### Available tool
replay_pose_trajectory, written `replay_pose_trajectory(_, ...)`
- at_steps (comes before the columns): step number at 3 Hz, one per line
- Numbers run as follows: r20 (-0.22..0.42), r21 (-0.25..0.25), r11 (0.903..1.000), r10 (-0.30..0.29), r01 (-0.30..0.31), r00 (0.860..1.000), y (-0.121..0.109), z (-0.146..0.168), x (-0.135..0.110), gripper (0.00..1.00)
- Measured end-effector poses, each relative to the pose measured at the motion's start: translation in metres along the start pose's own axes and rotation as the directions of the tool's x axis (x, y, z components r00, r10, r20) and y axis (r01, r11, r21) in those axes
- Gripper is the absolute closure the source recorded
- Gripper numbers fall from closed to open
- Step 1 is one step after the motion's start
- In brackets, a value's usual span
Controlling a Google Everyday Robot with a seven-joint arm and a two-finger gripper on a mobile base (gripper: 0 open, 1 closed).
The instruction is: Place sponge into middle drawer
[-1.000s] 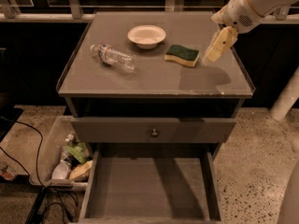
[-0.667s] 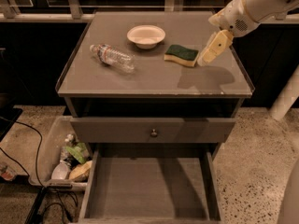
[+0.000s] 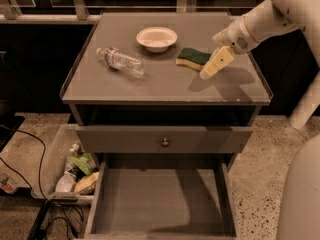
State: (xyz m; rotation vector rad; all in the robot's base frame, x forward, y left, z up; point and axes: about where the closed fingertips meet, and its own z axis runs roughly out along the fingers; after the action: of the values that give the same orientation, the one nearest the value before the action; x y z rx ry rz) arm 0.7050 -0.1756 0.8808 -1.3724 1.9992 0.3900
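- Camera view: the sponge (image 3: 192, 59) lies flat on the table (image 3: 165, 86), toward the far right of the top, green side up.
- The gripper (image 3: 216, 64) hangs just right of the sponge and slightly nearer, angled down toward the tabletop. Whether it touches the sponge is unclear.
- The gripper is released. The sponge looks to be resting on the table, not lifted.
- The middle drawer (image 3: 160, 199) is pulled out at the near bottom of the cabinet, with nothing lying on its grey floor.
- Above it is a closed drawer front (image 3: 125, 140) with a knob (image 3: 164, 142).
- A bowl (image 3: 156, 38) stands left of the sponge and farther back. A bottle (image 3: 120, 60) lies on its side further left. Both are apart from the sponge.
- A bin (image 3: 52, 159) of rubbish stands on the floor left of the cabinet.
- Done, as I judge it: the drawer is open and the gripper has reached the sponge.
- Left to do: grasp the sponge, lift it, carry it near and down past the table edge, and let it go over the drawer floor.
- The task is at an early stage, since the sponge is not yet picked up.
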Motion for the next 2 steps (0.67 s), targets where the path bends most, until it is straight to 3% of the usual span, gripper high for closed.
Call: replay_pose_trajectory(2,0.025,-0.046,0.9964,0.073,-0.071,0.997,-0.017,0.045,0.013,0.00)
